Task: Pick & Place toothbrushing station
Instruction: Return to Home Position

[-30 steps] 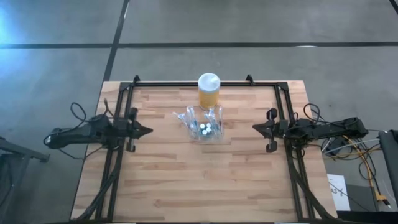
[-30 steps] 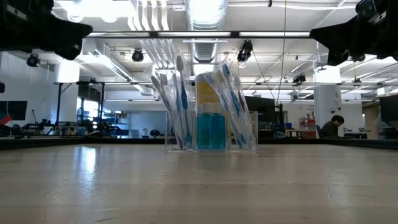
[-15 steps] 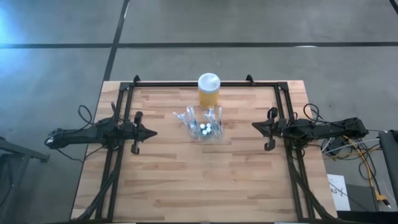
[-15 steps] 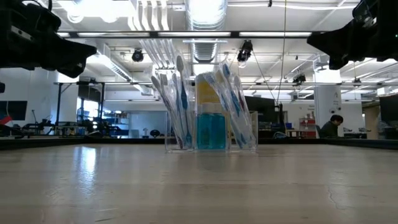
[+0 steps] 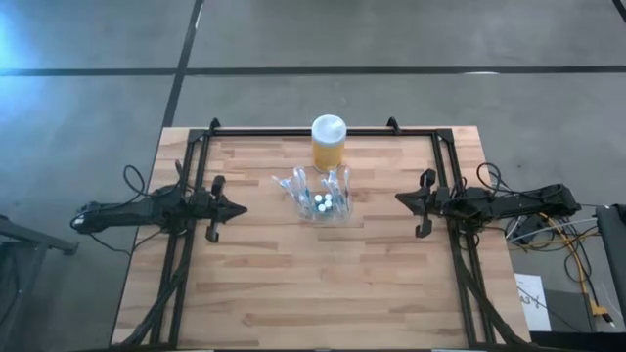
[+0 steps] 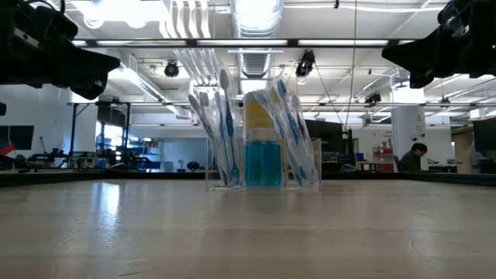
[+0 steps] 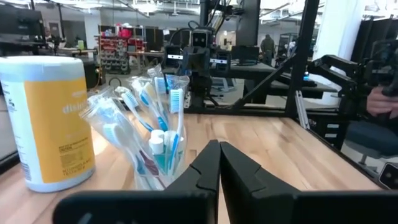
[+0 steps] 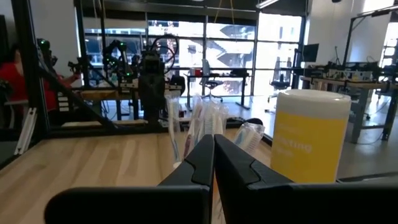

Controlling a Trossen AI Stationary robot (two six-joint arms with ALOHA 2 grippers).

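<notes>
My left hand: my left gripper (image 5: 238, 207) is on the left side of the table (image 5: 293, 284), up off the wood. Its tip points at the toothbrushing station (image 5: 318, 198).
Left fingers: they are pressed tight together, and they hold nothing.
My right hand: my right gripper (image 5: 399, 198) is on the right side, also up in the air. It points back at the station from the other way.
Right fingers: they are squeezed together too, with nothing in them.
Where the station is: it is on the wood in the middle, between my two hands and well apart from both.
How it stands: it stands up straight on its flat bottom.
Long side: its long side runs across the table, from my left hand toward my right hand.
Toothbrushes (image 6: 225, 132): they stand in the slots with their heads up. They lean out a little, like a fan.
Yellow jar (image 5: 329, 142): it has a white lid. It stands just behind the station, near the far edge of the table.
</notes>
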